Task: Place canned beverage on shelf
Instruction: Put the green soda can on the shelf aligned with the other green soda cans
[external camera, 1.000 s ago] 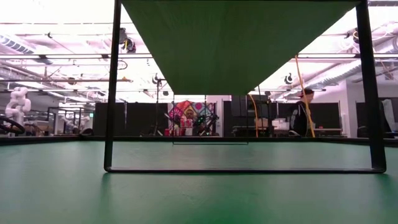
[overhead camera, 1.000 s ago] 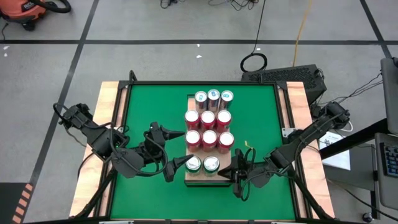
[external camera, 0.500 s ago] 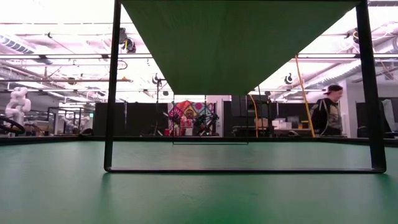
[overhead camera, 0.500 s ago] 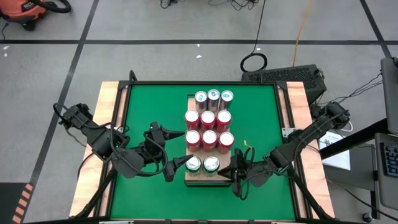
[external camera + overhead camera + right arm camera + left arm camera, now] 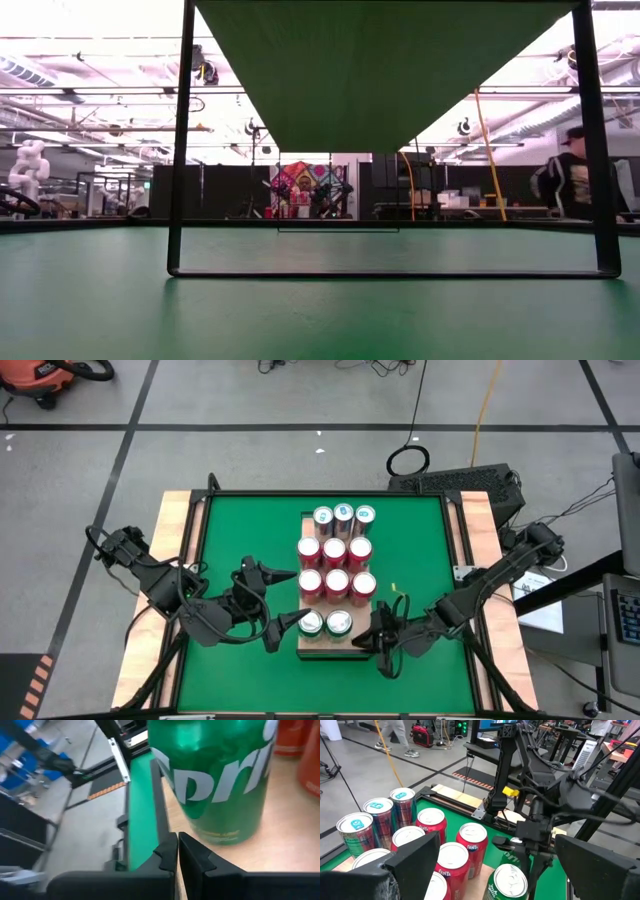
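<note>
Little change over the last second. Left gripper [image 5: 283, 630] parked in the same spot at the shelf's [image 5: 330, 650] near left corner, fingers spread wide, nothing between them. Right gripper [image 5: 382, 641] shifted only slightly at the near right corner, fingers pressed together, empty, just off the wood. Only real motion: person [image 5: 572, 185] in the room behind, now further right in the low view.

Cans on the shelf unchanged:
- far row: three, silver-topped cans [image 5: 343, 515]
- next two rows: three red Fanta cans [image 5: 335, 565] each
- near row: two green cans, left green can [image 5: 311, 623] just beside the left gripper, Sprite can [image 5: 339, 623] next to it, upright on the wood straight ahead of the right gripper

Likely meaning: Sprite can already set down and let go, placement holding, no tipping. Near-row slot by the right edge open. No loose can visible on the green table [image 5: 240, 540], so nothing obvious left to place.
</note>
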